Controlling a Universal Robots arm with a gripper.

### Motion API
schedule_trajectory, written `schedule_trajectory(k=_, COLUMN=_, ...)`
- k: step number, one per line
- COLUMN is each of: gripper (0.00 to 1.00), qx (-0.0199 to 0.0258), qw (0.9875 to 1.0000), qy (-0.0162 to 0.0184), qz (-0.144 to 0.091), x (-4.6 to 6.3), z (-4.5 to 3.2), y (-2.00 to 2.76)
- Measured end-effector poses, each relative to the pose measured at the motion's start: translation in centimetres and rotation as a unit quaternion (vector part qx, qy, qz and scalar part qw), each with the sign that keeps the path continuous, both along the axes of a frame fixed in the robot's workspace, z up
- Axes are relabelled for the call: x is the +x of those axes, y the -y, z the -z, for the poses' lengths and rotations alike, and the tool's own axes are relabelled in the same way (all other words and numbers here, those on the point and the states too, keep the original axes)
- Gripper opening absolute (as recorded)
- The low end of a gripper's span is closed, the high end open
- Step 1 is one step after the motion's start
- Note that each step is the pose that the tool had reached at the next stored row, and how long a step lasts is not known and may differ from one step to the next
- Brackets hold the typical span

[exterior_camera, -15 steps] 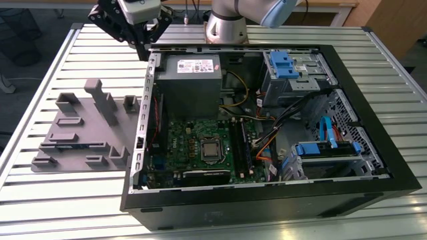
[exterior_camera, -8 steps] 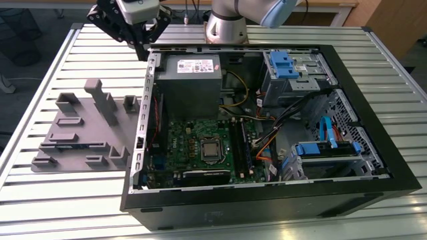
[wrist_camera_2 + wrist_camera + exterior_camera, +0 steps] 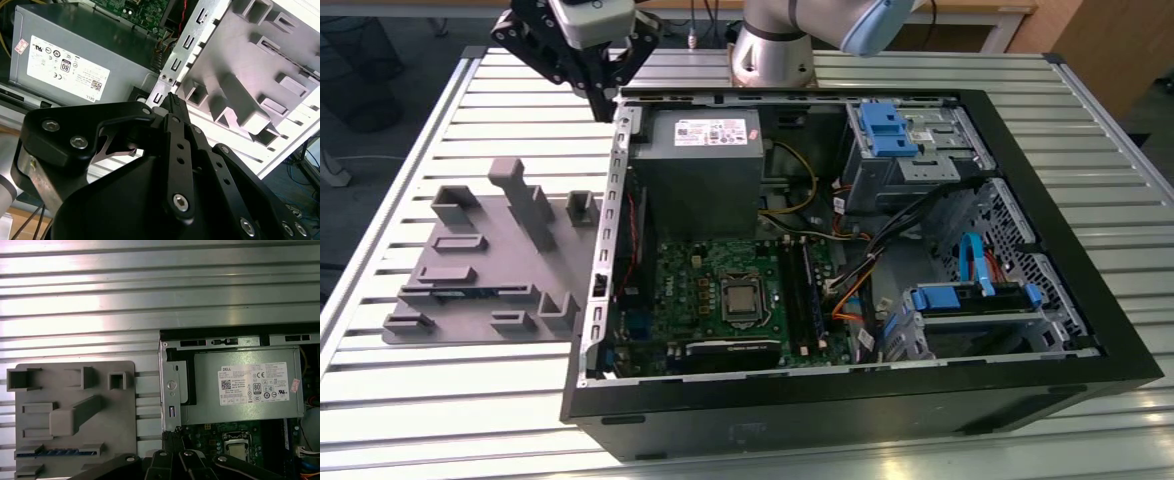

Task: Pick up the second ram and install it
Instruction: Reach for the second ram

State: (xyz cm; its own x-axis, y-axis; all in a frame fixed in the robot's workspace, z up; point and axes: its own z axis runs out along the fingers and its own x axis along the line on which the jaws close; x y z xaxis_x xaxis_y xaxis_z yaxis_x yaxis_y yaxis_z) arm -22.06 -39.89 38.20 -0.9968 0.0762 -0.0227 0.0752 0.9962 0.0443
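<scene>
Blue-green second ram [image 3: 467,292]: lies in grey tray [image 3: 454,322], long axis across exterior view
gripper [image 3: 603,105]: closed on nothing, well apart, up toward exterior view's right

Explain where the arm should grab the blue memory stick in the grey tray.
Probably its exposed top edge, pinching the two flat faces from straight above: the RAM stick stands on edge in a slot of the grey tray, leaving that edge free.

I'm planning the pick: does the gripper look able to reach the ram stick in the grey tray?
Probably yes: the ram stick lies uncovered in the grey tray, and the gripper hangs over the case corner.
</scene>
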Motion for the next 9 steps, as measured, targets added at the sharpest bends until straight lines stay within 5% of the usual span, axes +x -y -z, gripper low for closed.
schedule_trajectory(k=9, gripper=0.11, qx=0.0, qw=1.0, qy=0.0, qz=0.0, x=-0.28, z=0.0, y=0.0)
